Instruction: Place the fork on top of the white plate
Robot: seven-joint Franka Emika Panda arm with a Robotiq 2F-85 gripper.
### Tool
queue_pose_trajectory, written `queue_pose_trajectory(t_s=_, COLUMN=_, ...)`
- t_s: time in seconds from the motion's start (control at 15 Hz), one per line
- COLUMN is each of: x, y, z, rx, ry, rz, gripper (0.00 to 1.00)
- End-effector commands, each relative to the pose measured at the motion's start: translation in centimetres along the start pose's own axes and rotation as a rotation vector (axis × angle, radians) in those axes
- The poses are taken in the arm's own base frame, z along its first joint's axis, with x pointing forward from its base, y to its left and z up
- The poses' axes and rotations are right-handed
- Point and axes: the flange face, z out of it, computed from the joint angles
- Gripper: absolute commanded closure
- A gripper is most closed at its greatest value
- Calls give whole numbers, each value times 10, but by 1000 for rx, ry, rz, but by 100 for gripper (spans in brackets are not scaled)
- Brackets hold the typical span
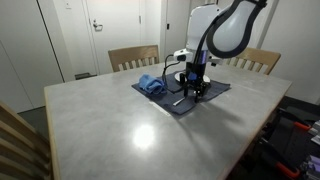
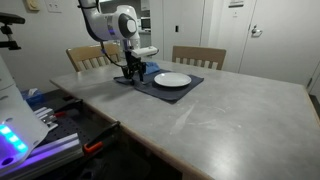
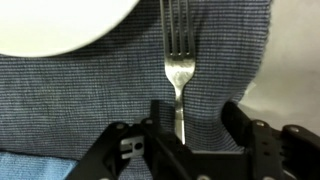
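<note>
Released claw astride the fork handle on the placemat.
Shown clearly only at the wrist, just right of the white plate, itself cut off; small in the first exterior view, not to be made out in the second.

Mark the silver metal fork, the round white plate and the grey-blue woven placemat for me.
Silver metal fork point(image 3: 178, 72), wrist view, neck below the tines.
Round white plate point(image 2: 172, 79), in an exterior view, its centre.
Grey-blue woven placemat point(image 3: 80, 100), wrist view, bare cloth.
</note>
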Motion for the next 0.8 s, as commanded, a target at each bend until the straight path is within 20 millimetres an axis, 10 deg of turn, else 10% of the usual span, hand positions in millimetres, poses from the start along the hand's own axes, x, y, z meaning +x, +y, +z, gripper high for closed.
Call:
queue_pose_trajectory(t_s=0.0, x=-2, y=0, z=5, rx=1, ry=17, rz=-22, gripper=8)
queue_pose_trajectory(t_s=0.73, x=-13, y=7, z=-5, rx=1, ry=31, rz=-104, gripper=0)
